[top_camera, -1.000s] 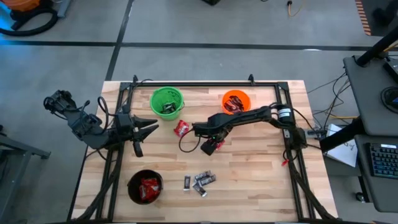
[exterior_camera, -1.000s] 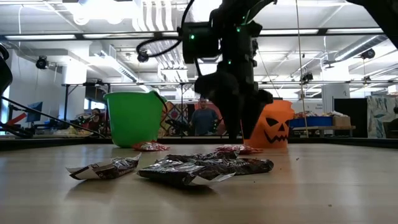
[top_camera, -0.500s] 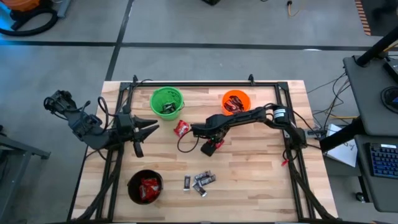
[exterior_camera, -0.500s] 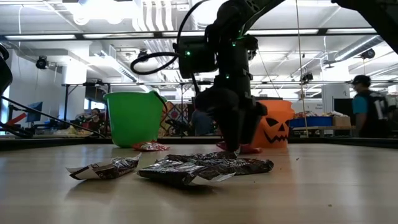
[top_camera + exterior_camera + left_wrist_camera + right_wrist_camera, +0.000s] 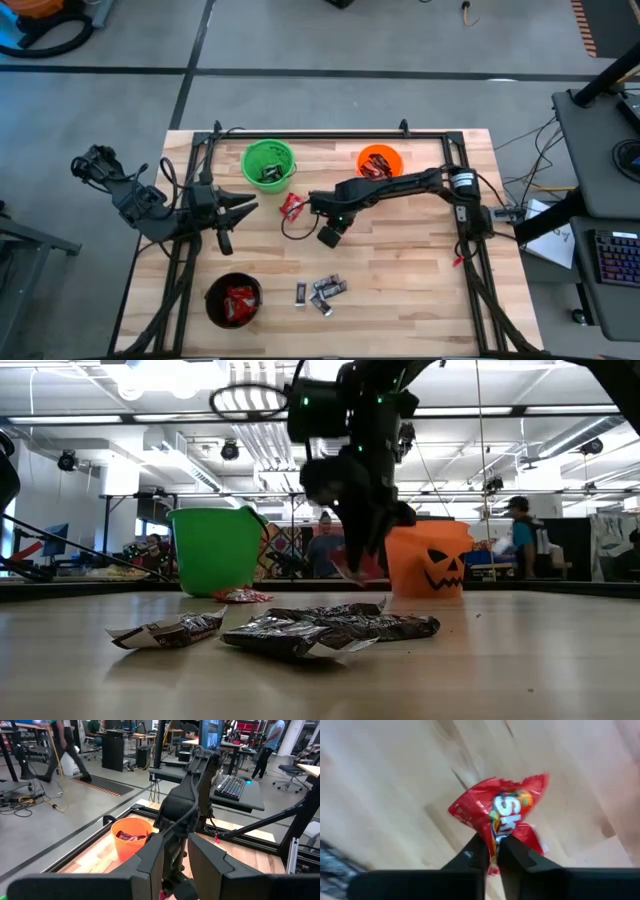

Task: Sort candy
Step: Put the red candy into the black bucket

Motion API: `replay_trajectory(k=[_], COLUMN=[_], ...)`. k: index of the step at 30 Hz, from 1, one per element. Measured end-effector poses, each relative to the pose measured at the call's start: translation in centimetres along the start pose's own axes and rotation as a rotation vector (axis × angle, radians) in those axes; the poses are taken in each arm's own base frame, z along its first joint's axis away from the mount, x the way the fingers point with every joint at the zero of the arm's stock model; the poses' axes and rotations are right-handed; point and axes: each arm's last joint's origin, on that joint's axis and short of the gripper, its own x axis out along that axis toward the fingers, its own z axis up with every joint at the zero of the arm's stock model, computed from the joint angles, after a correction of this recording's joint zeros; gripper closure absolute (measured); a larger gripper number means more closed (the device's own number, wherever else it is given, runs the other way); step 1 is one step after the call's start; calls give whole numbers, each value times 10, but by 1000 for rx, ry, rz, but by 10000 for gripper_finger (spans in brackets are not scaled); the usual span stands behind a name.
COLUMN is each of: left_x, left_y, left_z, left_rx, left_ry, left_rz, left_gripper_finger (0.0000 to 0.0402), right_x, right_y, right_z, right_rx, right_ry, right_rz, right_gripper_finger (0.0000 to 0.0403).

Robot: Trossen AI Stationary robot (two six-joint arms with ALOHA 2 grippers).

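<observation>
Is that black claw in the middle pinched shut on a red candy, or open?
Shut. The right gripper has its fingers pressed together on a red candy packet, lifted off the table.

So the right pincer (image 5: 491, 851) is now clamped on a red candy packet (image 5: 501, 810) and has lifted it off the desk (image 5: 420, 270), when a second ago it was wide open, hovering right over it.
</observation>
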Motion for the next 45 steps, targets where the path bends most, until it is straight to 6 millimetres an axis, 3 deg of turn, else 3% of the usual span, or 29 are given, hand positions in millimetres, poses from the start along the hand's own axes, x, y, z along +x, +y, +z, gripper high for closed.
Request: replay_trajectory(k=[2, 11, 15, 20, 24, 32, 45], left_x=[0, 0, 1, 6, 11, 27, 65], left_y=[0, -2, -4, -12, -21, -26, -17], left_z=[0, 1, 0, 2, 1, -1, -8], left_rx=[-1, 0, -10, 21, 48, 115, 66], left_ry=[-1, 10, 7, -16, -31, -46, 61], left_rz=[-1, -50, -49, -78, -88, -70, -308], left_gripper_finger=[328, 328, 328, 309, 265, 180, 171], right_x=[-14, -114, -162, -196, -202, -189, -187], right_y=[2, 11, 16, 23, 31, 37, 42], right_z=[2, -4, -9, -11, -13, -10, -10], right_rx=[-7, -66, -181, -320, -426, -426, -431], right_ry=[-57, -351, -536, -666, -633, -580, -580], right_rz=[35, 327, 498, 742, 902, 921, 934], right_gripper_finger=[388, 389, 390, 390, 390, 390, 390])
